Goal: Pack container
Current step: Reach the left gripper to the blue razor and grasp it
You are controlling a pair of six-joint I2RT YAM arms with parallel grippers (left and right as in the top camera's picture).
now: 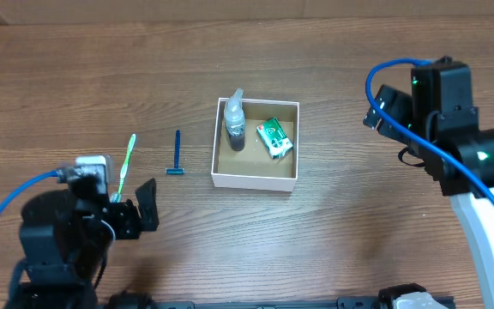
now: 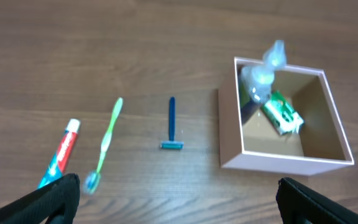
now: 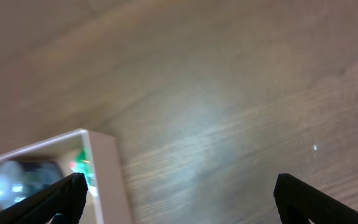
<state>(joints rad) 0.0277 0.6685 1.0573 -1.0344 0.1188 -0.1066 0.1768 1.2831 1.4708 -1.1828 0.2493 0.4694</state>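
Observation:
The container (image 1: 255, 183), a white-walled square box with a tan inside, sits mid-table. It holds a clear bottle (image 1: 235, 120) and a green packet (image 1: 274, 137). To its left lie a blue razor (image 1: 177, 154) and a green toothbrush (image 1: 125, 167). The left wrist view shows the container (image 2: 278, 163), the razor (image 2: 171, 123), the toothbrush (image 2: 106, 142) and a toothpaste tube (image 2: 61, 154). My left gripper (image 1: 135, 213) (image 2: 176, 199) is open and empty, near the toothbrush head. My right gripper (image 1: 384, 107) (image 3: 179, 199) is open and empty, to the right of the container (image 3: 107, 168).
The wooden table (image 1: 358, 232) carries nothing else that I can see. In the overhead view the toothpaste tube is hidden under my left arm.

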